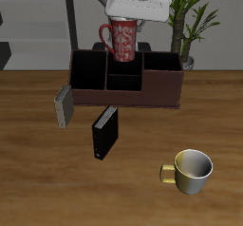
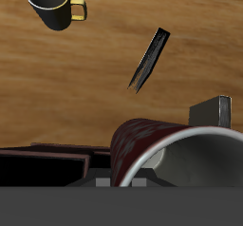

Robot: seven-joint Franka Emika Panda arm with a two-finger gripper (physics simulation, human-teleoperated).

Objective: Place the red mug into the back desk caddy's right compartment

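Cream mug point(image 1: 192, 169) near the front edge is safe, but gripper point(image 1: 126, 23) pinching red mug point(image 1: 122, 42) might clip back desk caddy point(image 1: 142, 87) dividers.

Arm reaches down from the back of the table, white wrist vertical. End effector point(image 1: 121, 23) points straight down, fingers clamped on the red mug's point(image 1: 121, 42) rim, holding it upright in the air.

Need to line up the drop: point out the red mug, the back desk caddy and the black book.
red mug point(image 1: 122, 42), exterior view, speckled body
back desk caddy point(image 1: 157, 90), exterior view, front wall
black book point(image 1: 103, 134), exterior view, front cover
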